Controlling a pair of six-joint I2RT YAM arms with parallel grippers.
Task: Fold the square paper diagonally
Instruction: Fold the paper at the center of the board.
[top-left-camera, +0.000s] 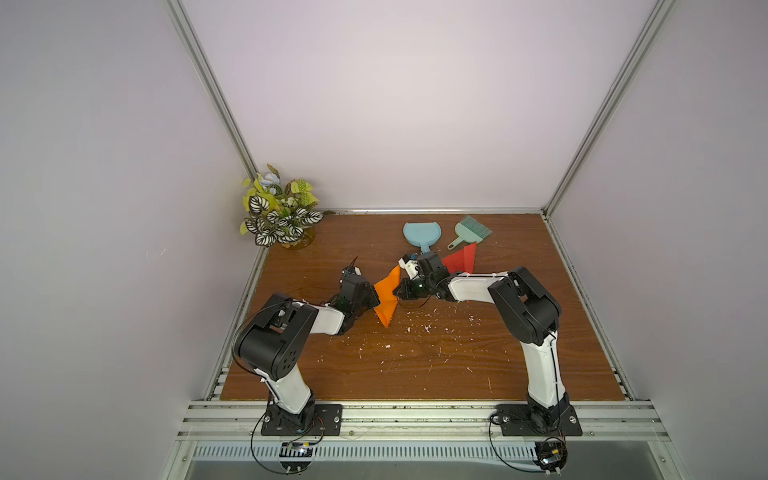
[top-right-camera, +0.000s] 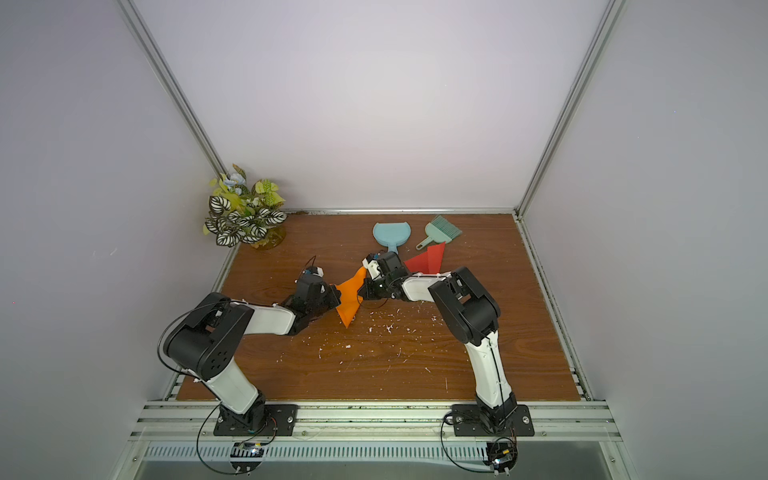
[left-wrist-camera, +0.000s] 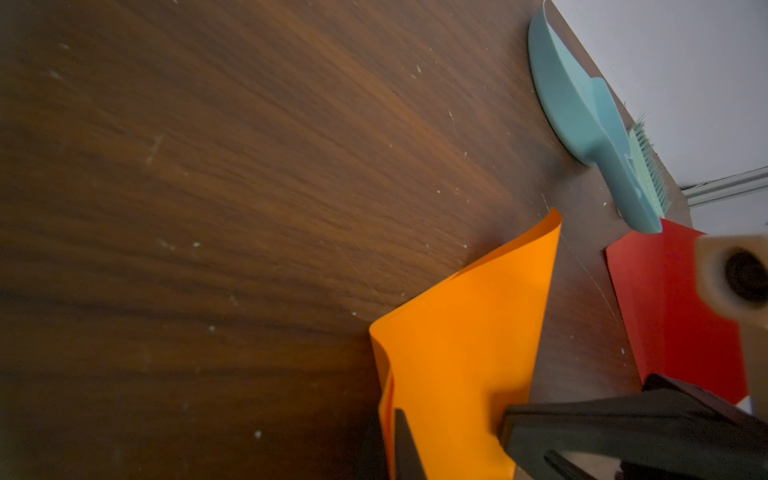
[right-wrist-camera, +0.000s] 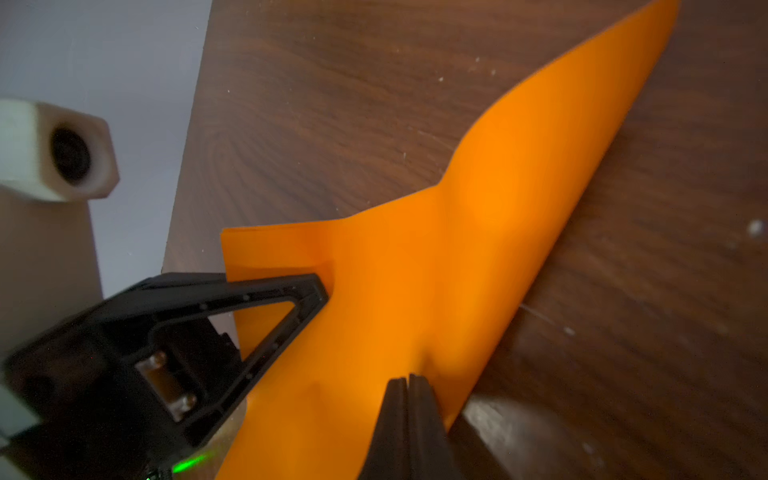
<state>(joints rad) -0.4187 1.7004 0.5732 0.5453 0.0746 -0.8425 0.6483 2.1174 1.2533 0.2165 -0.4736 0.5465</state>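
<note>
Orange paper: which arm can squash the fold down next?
Probably right: the right fingers are shut over the orange paper beside its long bent edge near the table, while the left fingers hold a far corner.

You have open surface (top-left-camera: 415, 382) along the near edge, littered only with flat white scraps (top-left-camera: 426, 328). Mid-surface, the orange paper (top-left-camera: 386, 299) fills the gap between the left tool (top-left-camera: 377, 301) and right tool (top-left-camera: 397, 293). Behind them the red paper (top-left-camera: 461, 259), dustpan (top-left-camera: 419, 235) and brush (top-left-camera: 471, 230) crowd the far side. The plant (top-left-camera: 278, 212) blocks the far-left corner. Between plant and dustpan the surface is bare.
</note>
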